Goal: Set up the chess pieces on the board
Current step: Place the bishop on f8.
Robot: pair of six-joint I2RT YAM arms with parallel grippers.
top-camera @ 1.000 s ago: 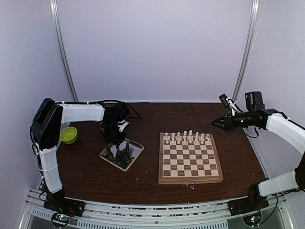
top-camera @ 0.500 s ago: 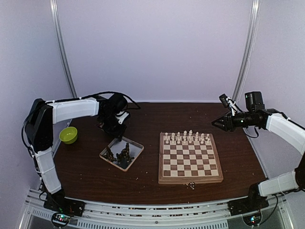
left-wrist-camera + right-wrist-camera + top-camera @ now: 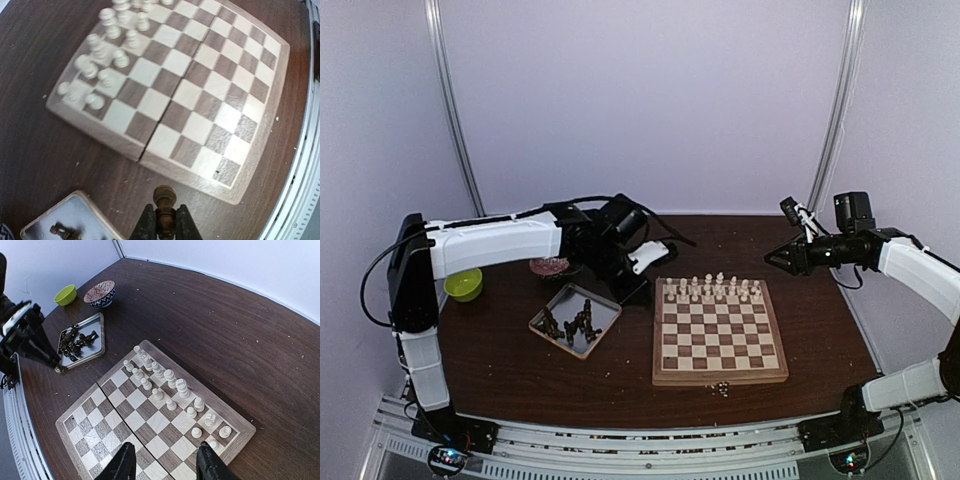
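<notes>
The left gripper point(image 3: 164, 222) is seen closed on one dark chess piece point(image 3: 164, 199), which is pinched upright between the two fingertips with its rounded top showing above them. In the top view this gripper is held over the table point(image 3: 500, 370) between the silver tray point(image 3: 605, 312) and the far left corner of the board point(image 3: 720, 379), near both. The board is laid flat at centre right of the table. Cream chess pieces point(image 3: 710, 290) are stood in two rows along its far edge, upright. The remaining dark pieces point(image 3: 570, 325) are bunched in the tray, some standing and some lying; an exact count cannot be made. The tray is placed just left of the board, apart from it and turned at an angle. The right gripper point(image 3: 165, 463) is held above the table beyond the board's far right corner, with its jaws partly open and nothing between them. A green bowl point(image 3: 464, 284) is seen at the far left of the table, and a patterned bowl point(image 3: 99, 293) beside it, partly hidden by the left arm in the top view. Small crumbs point(image 3: 137, 290) are scattered over the dark tabletop.
</notes>
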